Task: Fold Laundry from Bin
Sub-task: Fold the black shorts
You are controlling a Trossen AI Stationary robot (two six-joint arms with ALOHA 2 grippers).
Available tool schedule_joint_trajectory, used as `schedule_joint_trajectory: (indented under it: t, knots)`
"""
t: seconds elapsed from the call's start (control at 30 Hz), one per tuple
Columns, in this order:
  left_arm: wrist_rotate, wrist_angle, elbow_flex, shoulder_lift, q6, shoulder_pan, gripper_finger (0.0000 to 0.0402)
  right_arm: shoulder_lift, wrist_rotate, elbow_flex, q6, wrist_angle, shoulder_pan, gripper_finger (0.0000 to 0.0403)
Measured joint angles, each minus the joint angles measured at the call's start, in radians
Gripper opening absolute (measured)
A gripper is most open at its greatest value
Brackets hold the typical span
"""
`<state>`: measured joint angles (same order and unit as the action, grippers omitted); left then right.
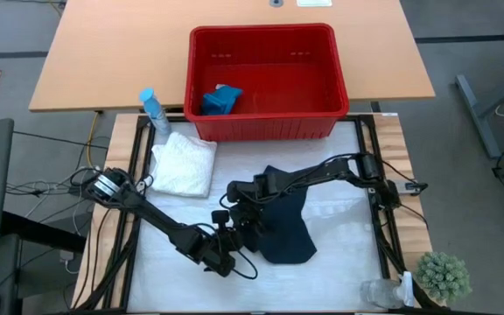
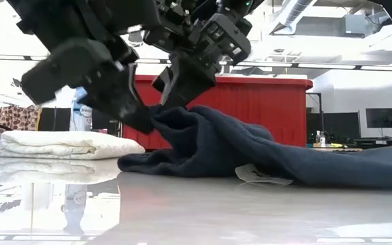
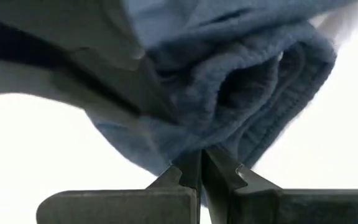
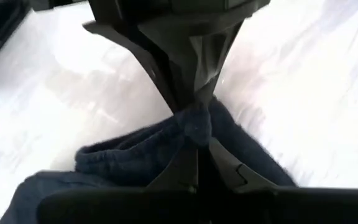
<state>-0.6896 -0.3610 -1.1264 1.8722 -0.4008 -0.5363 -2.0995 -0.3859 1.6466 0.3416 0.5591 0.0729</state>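
The dark navy cloth (image 1: 289, 229) lies on the white table cover in the middle, its left edge raised; it also shows in the low view (image 2: 264, 153). My left gripper (image 1: 227, 231) and my right gripper (image 1: 241, 208) are both shut on that raised edge, close together. The white cloth (image 1: 184, 164) lies folded at the table's left, behind them. The small teal cloth (image 1: 220, 100) lies inside the red bin (image 1: 331, 52) at the far edge. My left gripper pinches a bunched, several-layered fold at the navy cloth's left edge (image 3: 194, 140) between its two fingertips, slanting down from the near left. That edge is lifted off the table. The rest of the cloth lies on the table. My right gripper pinches the same raised hem (image 4: 194, 127) between its two fingertips, slanting down, facing my left gripper's fingers (image 4: 185, 74). The hem is lifted and bunched between the two grippers. The cloth's body stays on the table.
A blue spray bottle (image 1: 153, 109) stands at the far left, by the bin. A small potted plant (image 1: 443, 276) and a clear container (image 1: 381, 293) stand at the near right corner. A white label (image 2: 264, 175) sticks out from under the navy cloth.
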Motion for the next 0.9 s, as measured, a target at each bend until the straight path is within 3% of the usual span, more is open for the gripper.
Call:
schedule_joint_trajectory:
  t: [0.53,0.7,0.9]
  knots:
    - [-0.081,-0.29,0.0,-0.227,-0.2,-0.105,0.0,-0.017,-0.011,0.0,0.013,-0.077,-0.037,0.0029]
    - [-0.159,-0.262,0.0,-0.244,-0.253,-0.126,0.0,-0.017,-0.011,0.0,0.033,-0.115,-0.039,0.0029]
    - [-0.172,-0.14,0.039,-0.236,-0.26,-0.127,0.0,-0.016,-0.01,0.001,0.033,-0.137,-0.043,0.0029]
